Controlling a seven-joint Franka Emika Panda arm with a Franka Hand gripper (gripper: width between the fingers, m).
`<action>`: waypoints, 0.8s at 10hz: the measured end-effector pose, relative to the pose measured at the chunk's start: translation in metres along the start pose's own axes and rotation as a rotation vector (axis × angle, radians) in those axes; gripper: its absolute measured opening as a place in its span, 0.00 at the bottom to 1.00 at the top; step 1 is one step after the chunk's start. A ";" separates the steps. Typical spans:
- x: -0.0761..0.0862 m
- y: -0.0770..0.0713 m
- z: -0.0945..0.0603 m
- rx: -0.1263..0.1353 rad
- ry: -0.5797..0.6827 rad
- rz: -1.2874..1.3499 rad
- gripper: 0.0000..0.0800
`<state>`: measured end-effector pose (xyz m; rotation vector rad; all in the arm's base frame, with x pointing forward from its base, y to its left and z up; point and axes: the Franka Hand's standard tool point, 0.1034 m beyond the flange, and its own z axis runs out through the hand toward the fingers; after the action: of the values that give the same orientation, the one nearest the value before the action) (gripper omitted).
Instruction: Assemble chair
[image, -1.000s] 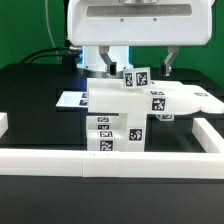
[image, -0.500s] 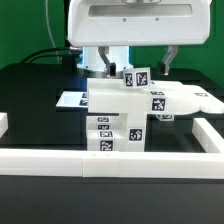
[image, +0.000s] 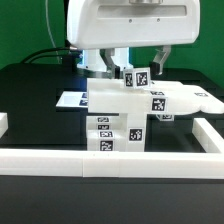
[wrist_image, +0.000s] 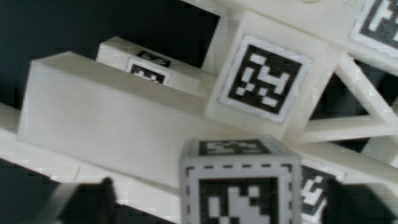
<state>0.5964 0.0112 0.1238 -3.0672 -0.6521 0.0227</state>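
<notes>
The partly joined chair (image: 120, 112) stands mid-table as a stack of white tagged blocks, with a flat slab (image: 185, 100) reaching toward the exterior view's right. A cube-ended leg (image: 135, 76) with black-and-white tags sticks up from its top. My gripper (image: 133, 64) hangs right over that leg, one finger on each side, open, with gaps showing on both sides. In the wrist view the leg's tagged cube end (wrist_image: 240, 185) sits between my dark fingers (wrist_image: 93, 200), and the gripper (wrist_image: 226, 206) does not touch it. A big tagged panel (wrist_image: 267, 78) lies beyond.
A long plain white border rail (image: 100, 160) runs along the front and up both sides (image: 212, 135). The marker board (image: 70, 100) lies flat on the black table at the exterior view's left, behind the chair. Cables trail at the back left.
The fingers have stayed wide open. The gripper has turned, and the chair parts have stayed put.
</notes>
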 end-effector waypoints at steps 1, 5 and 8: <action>0.000 0.000 0.000 0.000 0.000 0.000 0.46; 0.000 0.000 0.000 0.000 0.000 0.026 0.36; 0.000 0.000 0.000 0.002 0.001 0.207 0.36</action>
<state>0.5963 0.0110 0.1237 -3.1177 -0.3314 0.0231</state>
